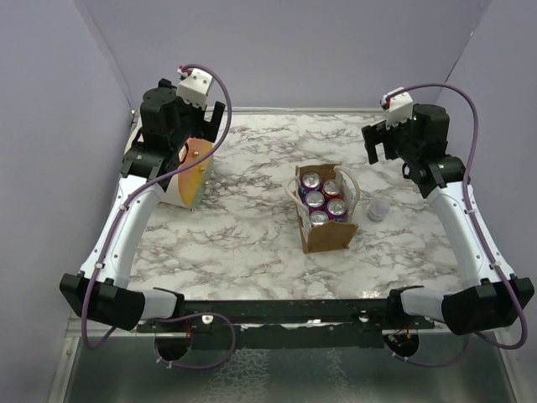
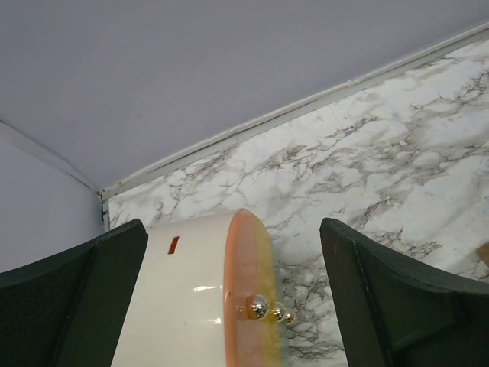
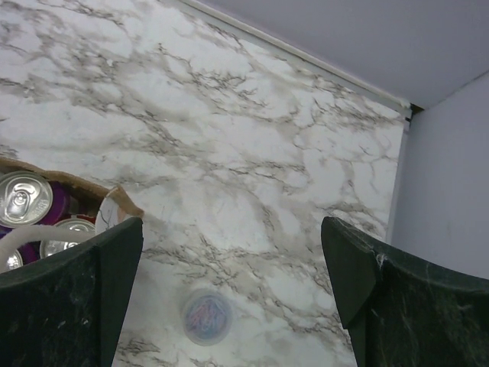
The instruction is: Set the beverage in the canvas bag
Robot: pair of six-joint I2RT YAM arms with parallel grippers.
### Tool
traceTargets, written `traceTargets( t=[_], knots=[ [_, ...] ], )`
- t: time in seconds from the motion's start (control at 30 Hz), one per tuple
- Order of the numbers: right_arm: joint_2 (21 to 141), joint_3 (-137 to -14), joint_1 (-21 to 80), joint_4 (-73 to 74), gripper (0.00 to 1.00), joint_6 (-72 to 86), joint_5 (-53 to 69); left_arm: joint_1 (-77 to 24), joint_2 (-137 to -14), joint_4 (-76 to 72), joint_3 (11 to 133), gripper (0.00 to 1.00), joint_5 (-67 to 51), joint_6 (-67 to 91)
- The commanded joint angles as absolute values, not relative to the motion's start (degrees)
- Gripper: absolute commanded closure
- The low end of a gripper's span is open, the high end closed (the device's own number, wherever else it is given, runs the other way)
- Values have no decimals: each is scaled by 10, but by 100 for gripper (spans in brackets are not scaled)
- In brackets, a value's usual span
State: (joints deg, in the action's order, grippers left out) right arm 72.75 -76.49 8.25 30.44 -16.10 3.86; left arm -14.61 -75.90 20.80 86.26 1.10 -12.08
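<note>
We see a table [image 1: 252, 252] with a white, grey-veined marble top, boxed in by plain lavender-grey walls: a back wall [image 1: 294, 50], a left wall [image 1: 42, 168] and a right wall [image 1: 516, 126]. A pale strip [image 1: 294, 108] edges its far side and a black rail [image 1: 285, 312] its near side. The light is soft and even.

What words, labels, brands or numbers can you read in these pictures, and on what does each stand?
None can be read.
Cans in the canvas bag: purple labels, too small.
Small cup's lid: blue and pink print, blurred.
Cream cylinder: one red mark, not legible.
</note>
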Motion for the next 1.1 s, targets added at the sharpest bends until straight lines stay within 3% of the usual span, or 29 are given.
traceTargets(
  t=[0.0,1.07],
  knots=[
    [677,-749,76,267,0,-152,-37,-139,-729,159,834,1,24,-109],
    [526,-707,65,341,1,-142,-42,-122,-675,137,780,1,11,-51]
  ],
)
